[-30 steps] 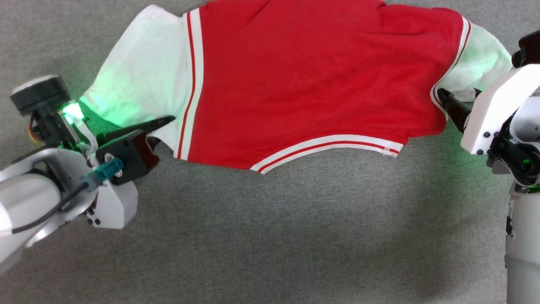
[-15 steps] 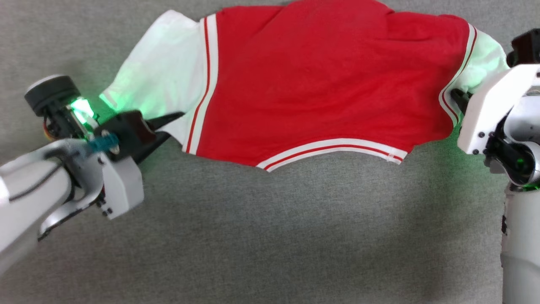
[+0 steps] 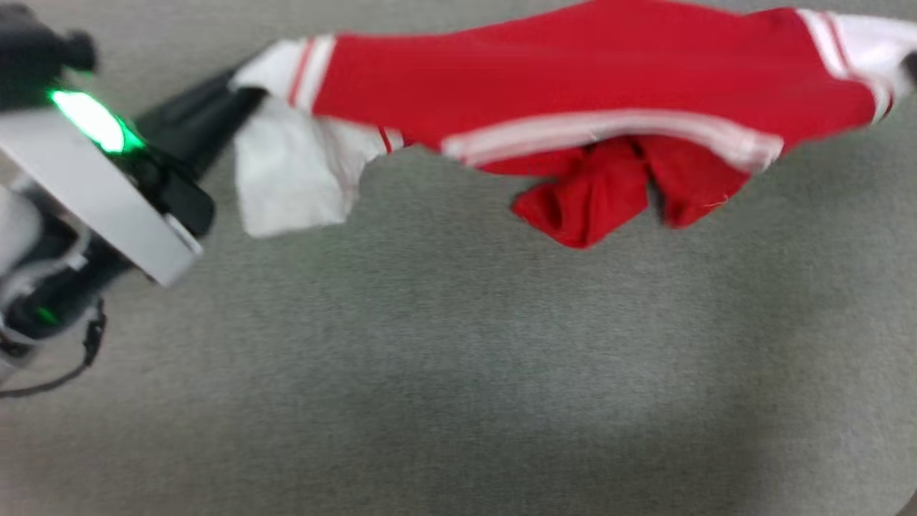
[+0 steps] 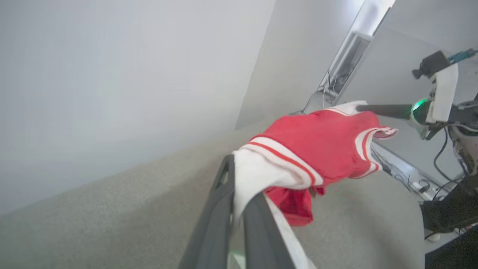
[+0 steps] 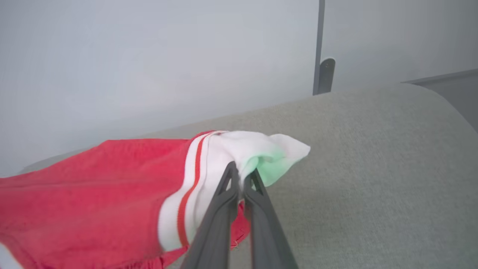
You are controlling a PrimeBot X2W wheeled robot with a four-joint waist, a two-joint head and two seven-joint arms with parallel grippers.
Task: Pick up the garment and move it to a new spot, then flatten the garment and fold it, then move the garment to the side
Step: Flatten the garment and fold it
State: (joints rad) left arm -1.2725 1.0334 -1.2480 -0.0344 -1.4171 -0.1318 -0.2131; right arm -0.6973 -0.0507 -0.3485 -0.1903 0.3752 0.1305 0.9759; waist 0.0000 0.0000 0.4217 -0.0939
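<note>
Two-handed: holding the garment (image 3: 573,86) stretched out in the air above the grey desk (image 3: 458,373). Pinching one white sleeve with the left gripper (image 4: 237,175), fingers pressed together on the cloth. Clamping the other white sleeve likewise with the right gripper (image 5: 242,170). Letting red folds sag mid-span.

Garment (image 3: 573,93) blurred; right end cut off by frame edge.
</note>
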